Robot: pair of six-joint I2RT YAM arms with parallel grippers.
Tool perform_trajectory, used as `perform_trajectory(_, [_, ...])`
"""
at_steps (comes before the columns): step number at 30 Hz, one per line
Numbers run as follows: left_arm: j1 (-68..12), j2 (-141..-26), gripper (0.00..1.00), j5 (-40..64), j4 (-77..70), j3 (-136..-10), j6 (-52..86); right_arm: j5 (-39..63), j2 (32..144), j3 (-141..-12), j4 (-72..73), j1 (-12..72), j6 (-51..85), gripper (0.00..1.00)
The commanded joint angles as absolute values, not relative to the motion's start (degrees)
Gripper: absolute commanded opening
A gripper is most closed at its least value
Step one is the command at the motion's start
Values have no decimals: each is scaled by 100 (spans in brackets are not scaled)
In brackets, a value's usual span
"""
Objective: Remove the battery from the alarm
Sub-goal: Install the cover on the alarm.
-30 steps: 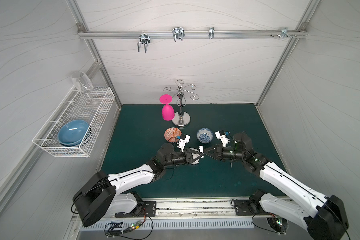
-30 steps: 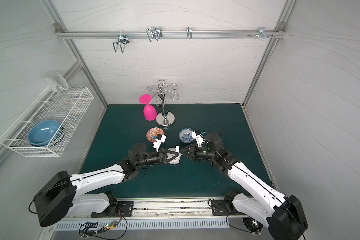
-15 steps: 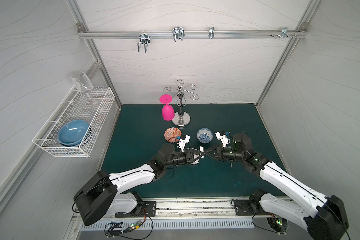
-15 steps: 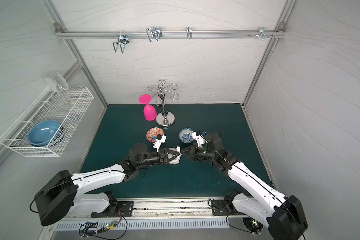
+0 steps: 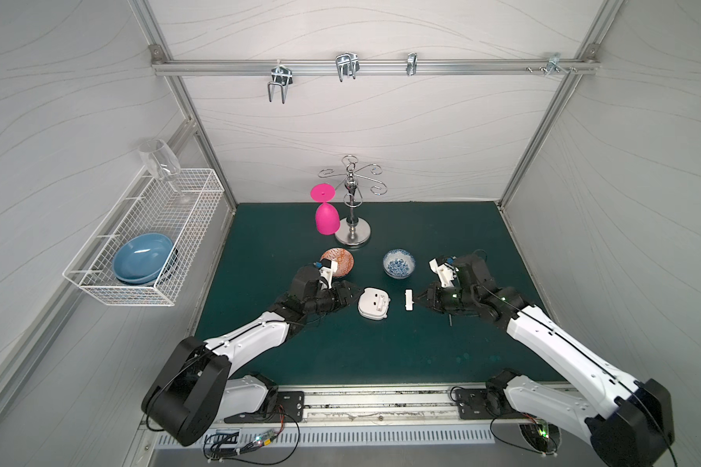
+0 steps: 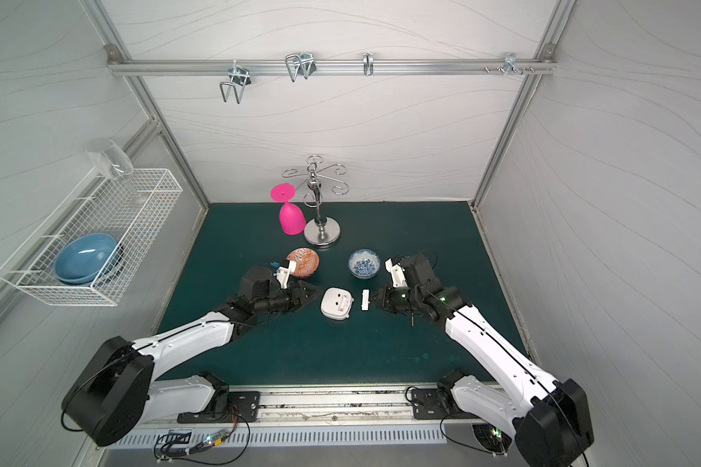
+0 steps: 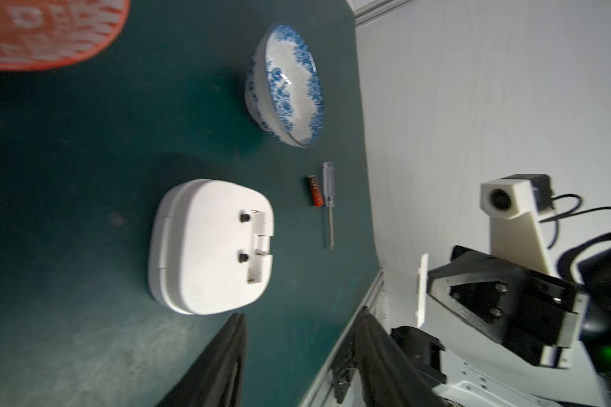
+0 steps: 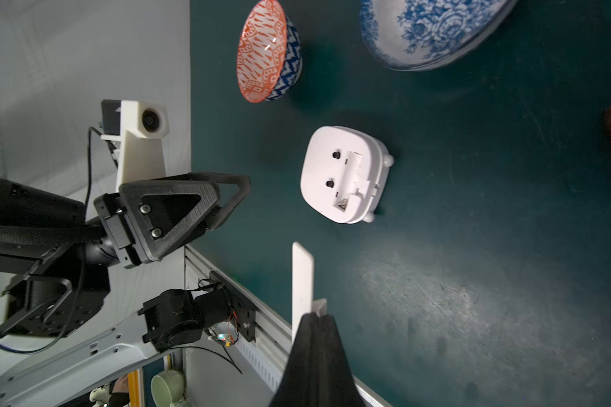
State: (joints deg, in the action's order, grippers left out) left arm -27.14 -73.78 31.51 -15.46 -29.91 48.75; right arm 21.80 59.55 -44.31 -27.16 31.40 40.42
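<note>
Walls are closing in the green counter (image 5: 381,356) at 9, 12 and 3 o'clock, taking 12 as the back wall in both top views, and the base rail is running along 6 o'clock. The widest bare stretch is lying from the middle toward 6 o'clock, between the two arms. The alarm (image 5: 374,303) is lying face down near the middle, its battery bay uncovered. The left fingers (image 7: 226,352) are standing apart at its 9 o'clock, near it but touching nothing. The right fingers (image 8: 314,352) are pressing together on the white cover (image 8: 302,278), holding it off the counter at the alarm's 3 o'clock, apart from the alarm. The battery (image 7: 314,191) is lying flat on the counter farther out at about 3 o'clock, clear of the alarm and just beside the handle of the one screwdriver (image 7: 328,204); in both top views the right arm is covering it. One orange-patterned bowl (image 5: 338,262) is sitting at the alarm's 11 o'clock and one blue-and-white bowl (image 5: 398,263) at 1 o'clock, narrowing the way back. Toward 12 o'clock one pink glass (image 5: 327,218) is hanging upside down at one metal stand (image 5: 353,226). On the 9 o'clock wall one wire basket (image 5: 203,194) is holding blue dishes and one clear glass (image 5: 158,163).
</note>
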Motion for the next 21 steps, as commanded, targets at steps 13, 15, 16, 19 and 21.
perform_trajectory(13, [-2672,-9208,52,2779,-352,-4483,3212,2136,6507,-4172,-2470,3010,3989,0])
perform_trajectory(15, [-2674,-9370,52,2829,-370,-4519,3212,2131,6619,-4176,-2423,3006,3968,0])
perform_trajectory(16, [-2674,-9426,52,2870,-404,-4525,3227,2140,6668,-4188,-2401,3006,3971,0])
perform_trajectory(19, [-2757,-9585,48,3091,-625,-4513,3335,2179,6847,-4214,-2280,3027,3997,0])
perform_trajectory(21, [-2852,-9658,45,3180,-767,-4512,3425,2159,6985,-4248,-2218,3071,4042,0])
